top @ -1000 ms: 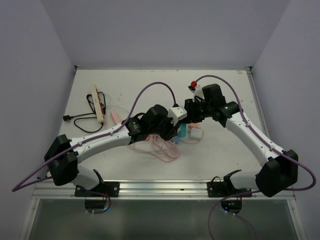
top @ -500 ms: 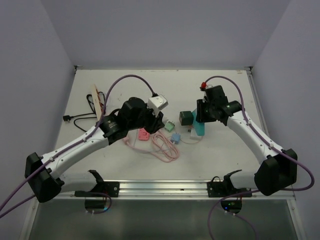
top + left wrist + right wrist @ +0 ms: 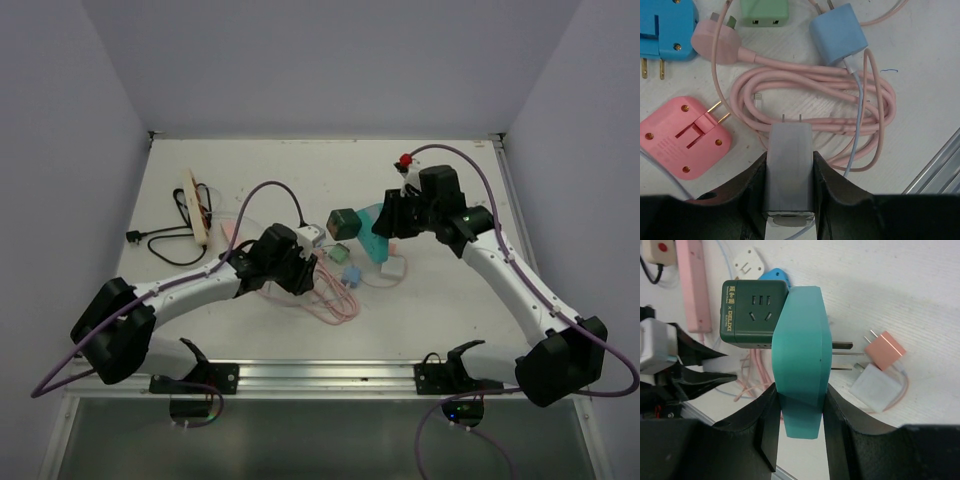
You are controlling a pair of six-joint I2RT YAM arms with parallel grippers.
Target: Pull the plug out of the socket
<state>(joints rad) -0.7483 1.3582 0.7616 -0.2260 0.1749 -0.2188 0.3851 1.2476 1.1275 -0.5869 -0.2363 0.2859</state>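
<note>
My left gripper (image 3: 789, 161) is shut on a grey-white plug (image 3: 789, 150), its two bare prongs pointing forward just above the pink cable coil (image 3: 815, 100). In the top view this gripper (image 3: 302, 252) sits low at table centre with the plug (image 3: 311, 237) at its tip. My right gripper (image 3: 801, 390) is shut on a teal adapter (image 3: 802, 360) that carries a dark green socket cube (image 3: 754, 310) on one side and bare prongs on the other. In the top view the right gripper (image 3: 380, 224) holds the cube (image 3: 343, 222) above the table. Plug and socket cube are apart.
Under the left gripper lie a pink flat adapter (image 3: 685, 137), a blue charger (image 3: 837, 40), a green adapter (image 3: 765, 11) and a blue adapter (image 3: 665, 27). A salmon charger (image 3: 885, 350) and a white charger (image 3: 875, 387) lie below the right gripper. A power strip (image 3: 197, 205) with black cable lies far left.
The grippers were together at the centre, then pulled apart. My left gripper has since come down over the pink cable with the plug. My right gripper has swung the socket cube left.
</note>
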